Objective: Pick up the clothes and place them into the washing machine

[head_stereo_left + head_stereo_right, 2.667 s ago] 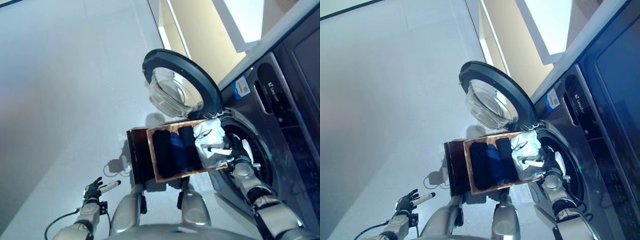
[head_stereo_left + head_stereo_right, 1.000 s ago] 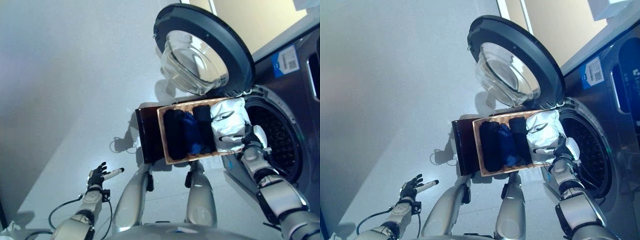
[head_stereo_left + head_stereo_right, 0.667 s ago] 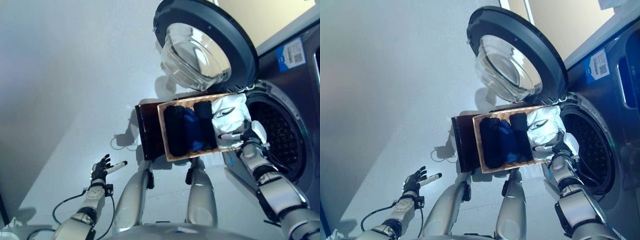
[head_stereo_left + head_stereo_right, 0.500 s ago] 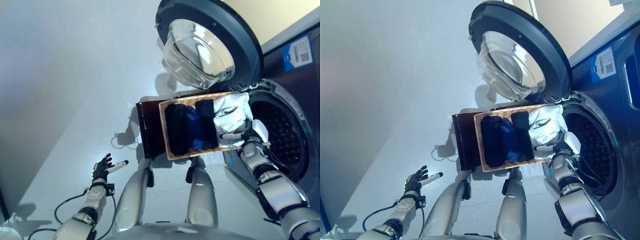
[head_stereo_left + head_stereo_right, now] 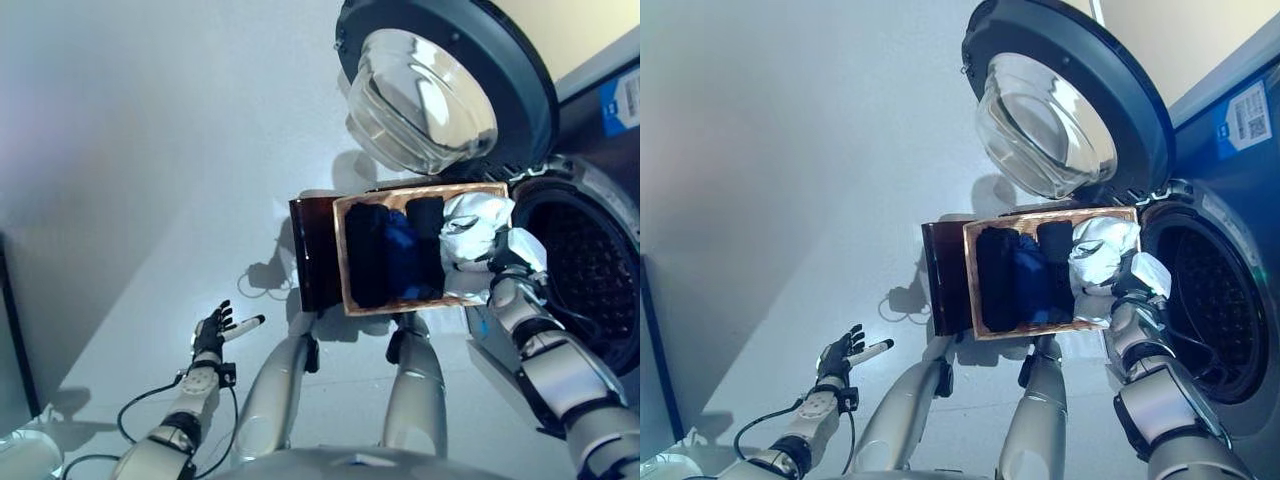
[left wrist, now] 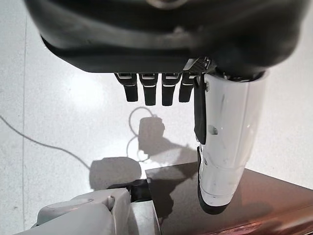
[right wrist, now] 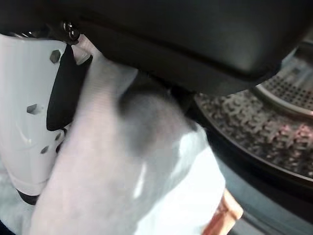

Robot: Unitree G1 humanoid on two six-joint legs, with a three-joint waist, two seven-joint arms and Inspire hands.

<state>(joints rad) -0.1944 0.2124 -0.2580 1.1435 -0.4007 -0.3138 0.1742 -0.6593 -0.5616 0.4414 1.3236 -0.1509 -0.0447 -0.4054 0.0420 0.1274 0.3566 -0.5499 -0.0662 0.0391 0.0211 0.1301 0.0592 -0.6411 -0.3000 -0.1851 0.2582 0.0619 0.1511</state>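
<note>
Right wrist view shows the right hand (image 7: 44, 107) bunching the white garment (image 7: 122, 171) against its thumb, fingers curled into the cloth, with the washing machine drum (image 7: 254, 132) just beyond. The garment sits at the machine end of the wooden box (image 5: 350, 250), beside the dark clothes (image 5: 365, 255) and a blue piece (image 5: 402, 245) lying in it. Soft, light and limp, the cloth will likely sag and trail, so a grip on a gathered fold near its middle seems best; a loose edge could snag on the box rim. The left hand (image 5: 215, 330) hangs low over the floor, well apart, fingers relaxed and holding nothing. Compared with half a second earlier, the whole scene sits further right in the eye views, which reads as camera motion; the white garment looks more bunched toward the open door (image 5: 440, 80).
</note>
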